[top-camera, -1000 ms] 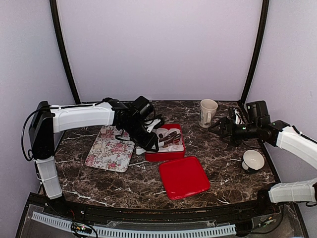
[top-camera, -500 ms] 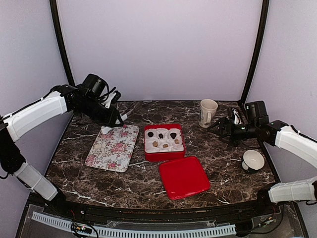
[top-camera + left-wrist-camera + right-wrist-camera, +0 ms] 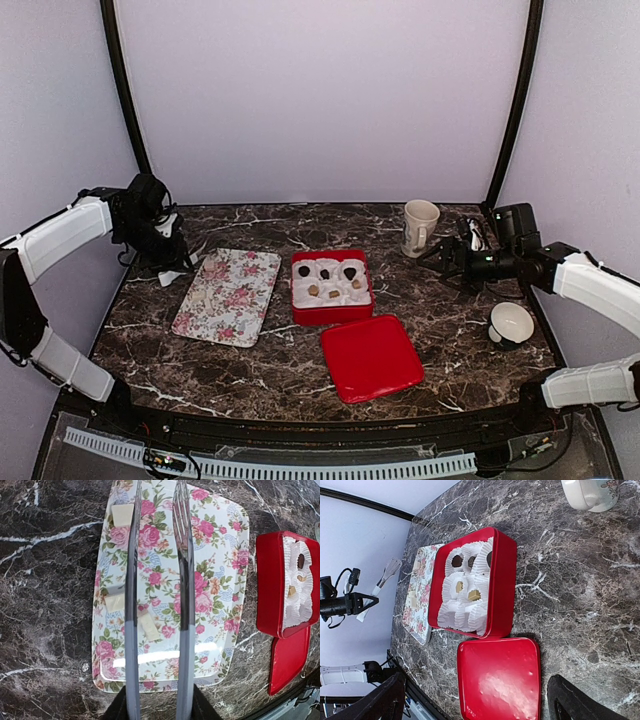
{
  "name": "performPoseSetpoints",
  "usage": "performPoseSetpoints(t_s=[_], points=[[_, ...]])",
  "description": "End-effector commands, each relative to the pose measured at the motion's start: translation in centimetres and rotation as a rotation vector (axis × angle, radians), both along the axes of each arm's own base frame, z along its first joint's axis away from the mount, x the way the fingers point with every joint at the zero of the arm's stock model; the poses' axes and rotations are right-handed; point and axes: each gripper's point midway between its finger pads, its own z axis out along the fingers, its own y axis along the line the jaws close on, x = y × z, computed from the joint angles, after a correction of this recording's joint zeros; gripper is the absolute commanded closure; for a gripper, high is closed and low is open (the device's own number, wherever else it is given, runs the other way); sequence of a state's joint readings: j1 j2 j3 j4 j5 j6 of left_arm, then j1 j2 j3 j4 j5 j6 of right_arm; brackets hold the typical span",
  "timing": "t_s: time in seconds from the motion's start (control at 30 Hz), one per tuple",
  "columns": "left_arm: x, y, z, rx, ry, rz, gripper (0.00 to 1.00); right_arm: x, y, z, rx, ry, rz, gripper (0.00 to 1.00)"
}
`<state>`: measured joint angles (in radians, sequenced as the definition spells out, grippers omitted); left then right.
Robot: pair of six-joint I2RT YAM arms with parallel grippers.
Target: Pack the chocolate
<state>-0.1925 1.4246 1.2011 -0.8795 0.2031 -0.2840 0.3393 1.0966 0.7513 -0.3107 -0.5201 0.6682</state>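
Observation:
Several small chocolate pieces, dark (image 3: 303, 270) and tan (image 3: 313, 290), sit in white paper cups inside the open red box (image 3: 330, 314); the right wrist view shows them too (image 3: 474, 595). My left gripper (image 3: 158, 245) hovers over the table's far left corner, left of the floral tray (image 3: 228, 296), shut on metal tongs (image 3: 182, 555). The tongs' two arms stand apart with nothing between them, above the tray (image 3: 215, 580). My right gripper (image 3: 447, 258) is open and empty at the right, beside the mug. The red lid (image 3: 371, 357) lies in front of the box.
Three pale flat rectangular pieces (image 3: 149, 626) lie on the tray. A cream mug (image 3: 420, 227) stands at the back right. A white bowl (image 3: 511, 323) sits near the right edge. The box (image 3: 267, 580) and lid (image 3: 287, 660) lie right of the tray.
My left arm has pulled the tongs out of the red box and swung left to the far left corner, uncovering the chocolates. The right arm has stayed still.

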Motion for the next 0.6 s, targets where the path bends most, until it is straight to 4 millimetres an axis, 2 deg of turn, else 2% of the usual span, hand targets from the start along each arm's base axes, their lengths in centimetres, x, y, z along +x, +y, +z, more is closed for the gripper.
performPoseSetpoints(t_s=[0.0, 0.17, 0.57], points=[[-0.3, 1.0, -0.9, -0.034, 0.049, 0.024, 0.66, 0.4, 0.0, 0.6, 0.016, -0.023, -0.007, 0.0], [0.3, 1.9, -1.6, -0.049, 0.086, 0.037, 0.66, 0.3, -0.1, 0.5, 0.013, -0.019, -0.016, 0.0], [0.4, 1.8, -3.5, -0.083, 0.151, 0.035, 0.65, 0.2, -0.3, 0.4, 0.017, -0.018, -0.033, 0.0]])
